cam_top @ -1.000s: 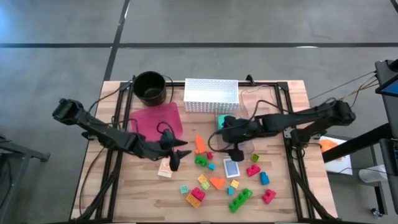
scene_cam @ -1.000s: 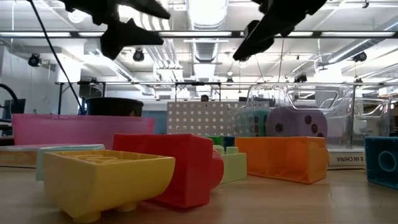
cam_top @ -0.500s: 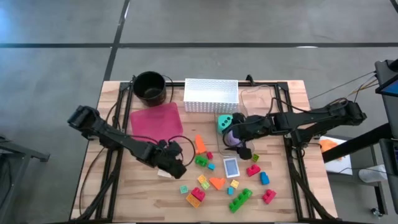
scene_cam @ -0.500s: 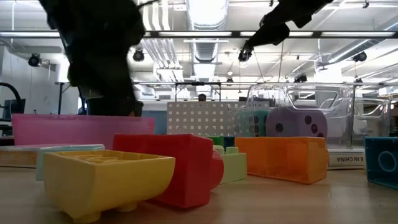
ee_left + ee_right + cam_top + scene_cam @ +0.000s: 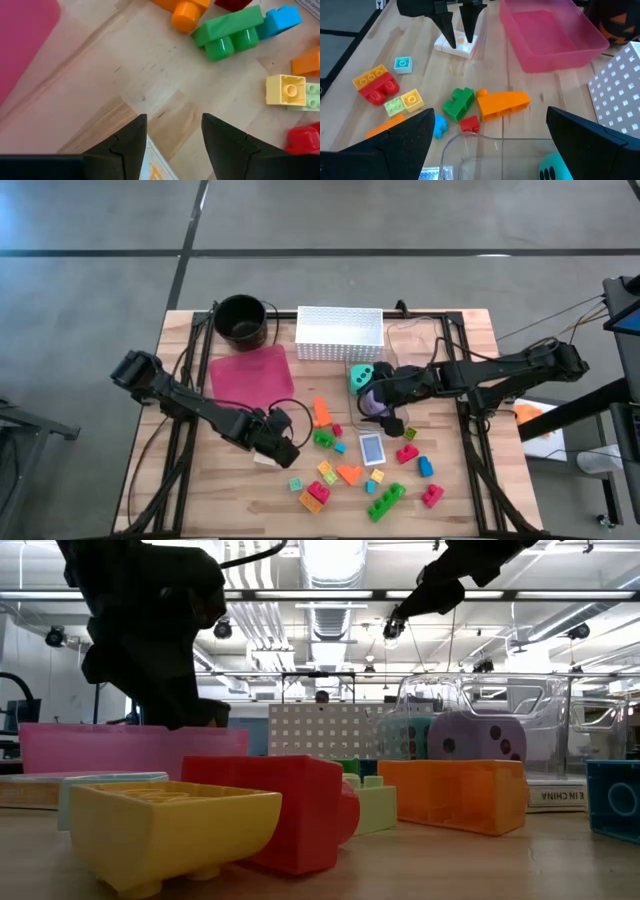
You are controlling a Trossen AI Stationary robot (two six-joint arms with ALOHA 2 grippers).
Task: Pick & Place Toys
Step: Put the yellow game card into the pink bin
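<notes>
The left gripper (image 5: 276,448) has dropped from its raised position a second ago onto the small card (image 5: 455,44) at the near-left edge of the toy scatter, its partly closed fingers straddling the card but not visibly clamped on it. The right gripper (image 5: 385,412), jaws wide and empty, is still over the purple die (image 5: 372,402); judged, a card pick is imminent
</notes>
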